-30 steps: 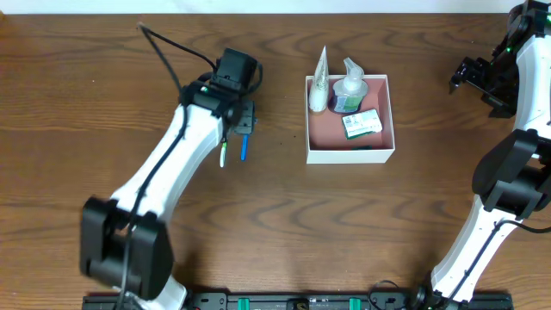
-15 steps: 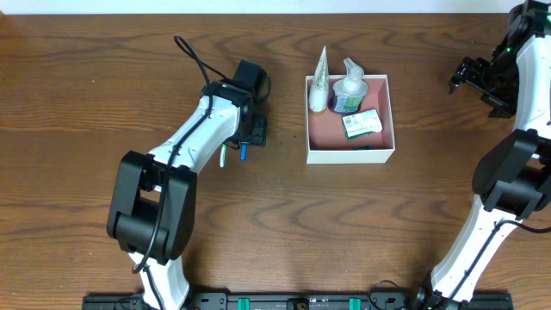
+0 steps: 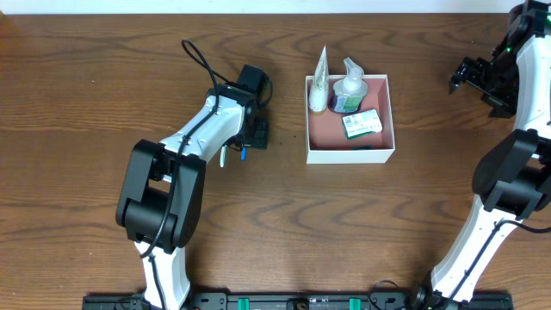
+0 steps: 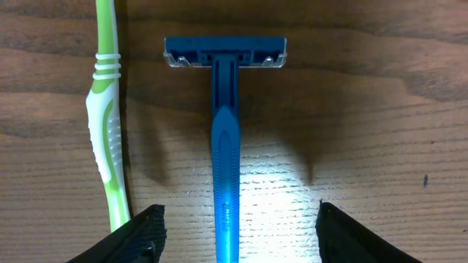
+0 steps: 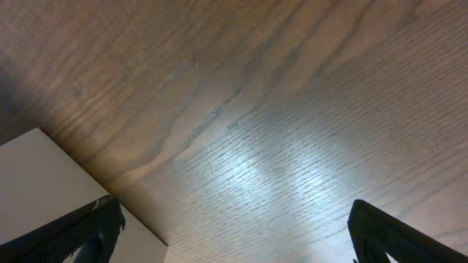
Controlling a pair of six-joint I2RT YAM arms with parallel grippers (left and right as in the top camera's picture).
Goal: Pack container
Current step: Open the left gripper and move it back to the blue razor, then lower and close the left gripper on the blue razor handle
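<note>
The green toothbrush (image 4: 106,139) lies just beside the blue razor (image 4: 225,146), so the left gripper's (image 4: 238,237) left finger could come down on it or drag it along; the razor's slim handle, flat on the wood, might also slip from a shallow pinch. That arm reaches toward the table's far middle, its wrist pointing down, jaws spread either side of the handle and touching nothing. The container (image 3: 351,155) sits well right of the razor. The right gripper (image 3: 469,76) hangs wide open at the far right.
</note>
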